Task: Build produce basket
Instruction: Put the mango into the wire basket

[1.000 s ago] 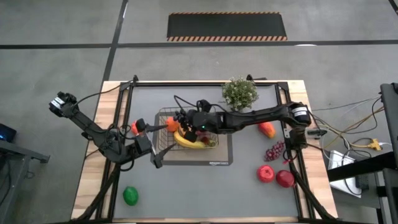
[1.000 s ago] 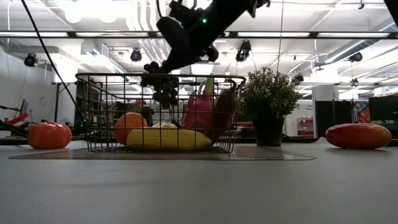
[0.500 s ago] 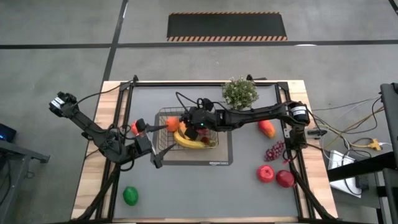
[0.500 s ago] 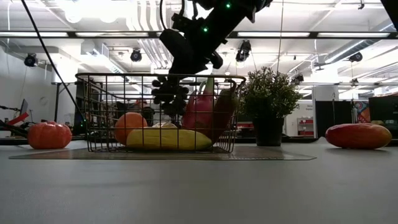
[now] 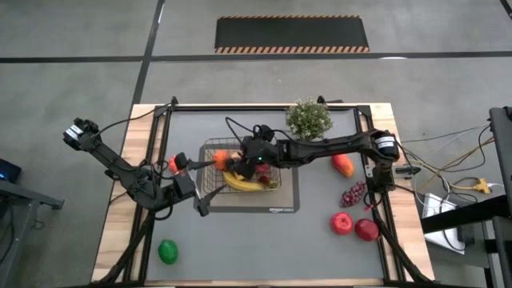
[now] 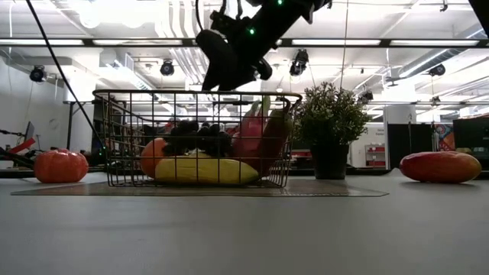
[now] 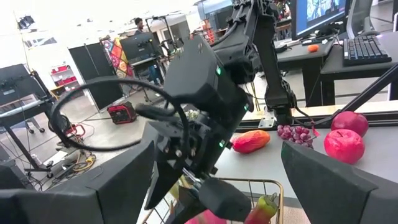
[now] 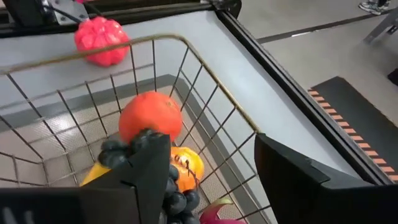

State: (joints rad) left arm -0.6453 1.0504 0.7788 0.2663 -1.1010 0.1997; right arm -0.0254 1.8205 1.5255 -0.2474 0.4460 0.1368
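One wire-grid basket [image 6: 122, 137], knobbly grapes [image 6: 200, 137] inside

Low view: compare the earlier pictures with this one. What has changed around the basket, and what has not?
The right gripper let go of the grapes, which dropped into the basket onto the banana. The gripper now hangs open above them. The left gripper, the plant and the fruit outside stayed put.
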